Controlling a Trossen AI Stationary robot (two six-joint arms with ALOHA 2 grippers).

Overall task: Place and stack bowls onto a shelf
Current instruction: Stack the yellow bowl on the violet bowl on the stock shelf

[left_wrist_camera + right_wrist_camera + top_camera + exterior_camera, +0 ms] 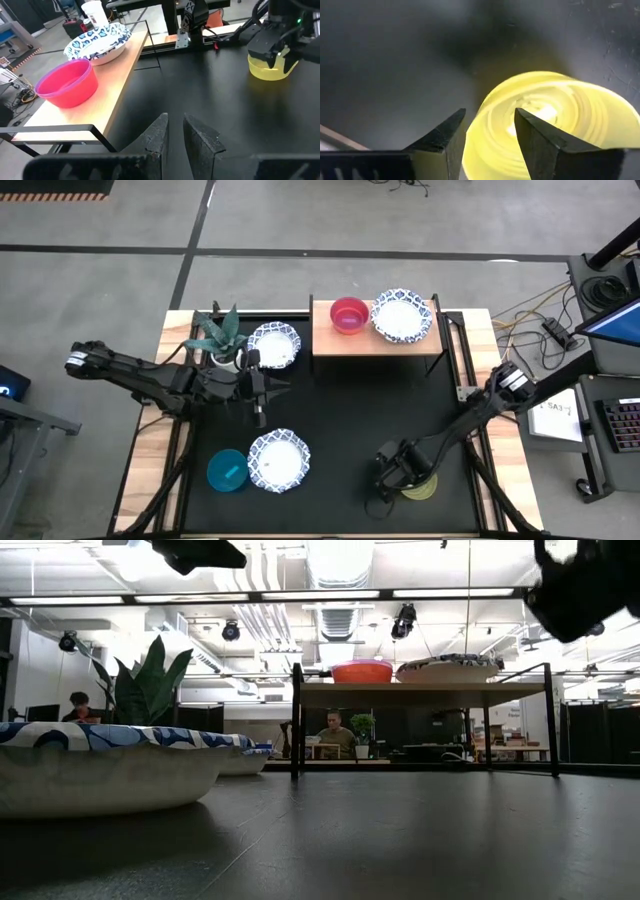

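Note:
The light-wood shelf [375, 342] stands at the table's far side with a red bowl [349, 315] and a white blue-rimmed bowl [402, 316] on it. Two more white blue-rimmed bowls sit on the table, one by the plant [273, 345] and one near the front [278, 460], beside a teal bowl [227, 471]. My right gripper [490, 122] is open over the yellow-green bowl [555, 120] at the front right, one finger above its inside, one outside its rim. My left gripper [175, 117] hovers mid-left, open by a narrow gap, empty. No purple bowl shows. My right gripper comes down from above astride the near rim [477, 125] of the yellow-green bowl, which sits on the table. I cannot tell whether either finger touches the rim.
A white pot with a green spiky plant [218, 338] stands at the far left next to the white bowl. The black tabletop [350, 410] is bare between the shelf and the front bowls. A person sits in the room beyond the shelf [332, 730].

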